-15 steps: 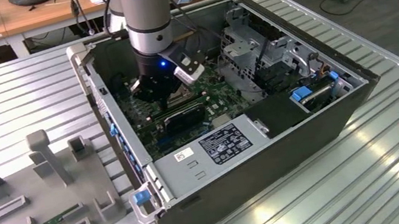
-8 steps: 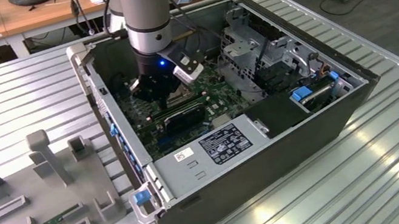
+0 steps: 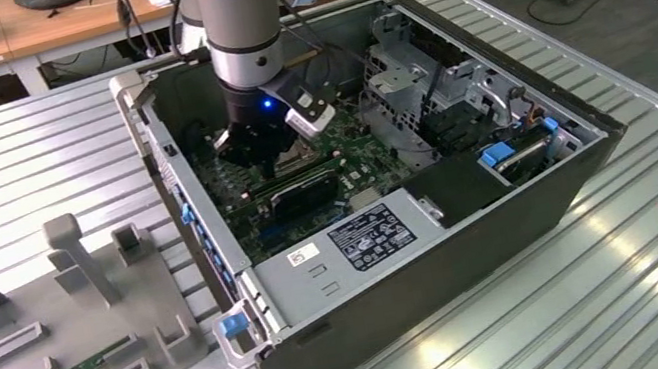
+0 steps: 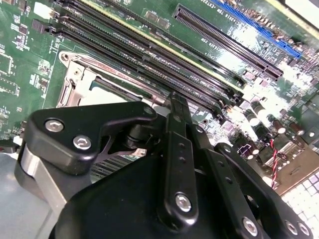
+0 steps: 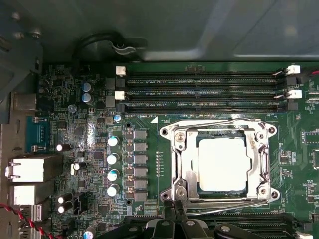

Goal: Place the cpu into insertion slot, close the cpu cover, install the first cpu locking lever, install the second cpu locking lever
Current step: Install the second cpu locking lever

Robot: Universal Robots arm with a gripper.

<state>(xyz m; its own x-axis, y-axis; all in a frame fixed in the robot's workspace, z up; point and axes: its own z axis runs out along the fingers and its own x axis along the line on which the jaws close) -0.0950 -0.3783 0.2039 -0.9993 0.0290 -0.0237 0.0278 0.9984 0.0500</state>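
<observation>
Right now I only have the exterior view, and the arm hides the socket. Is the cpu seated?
Observer: Yes. In the first wrist view the cpu lies flat in the insertion slot.
Operator: And the cpu cover?
Observer: The cpu cover is down, lying flat around the chip's top.
Operator: Where exactly is the gripper?
Observer: The gripper is at one corner of the socket, by the end of a wire lever that runs along that side. I can't tell whether the lever is latched.
</observation>
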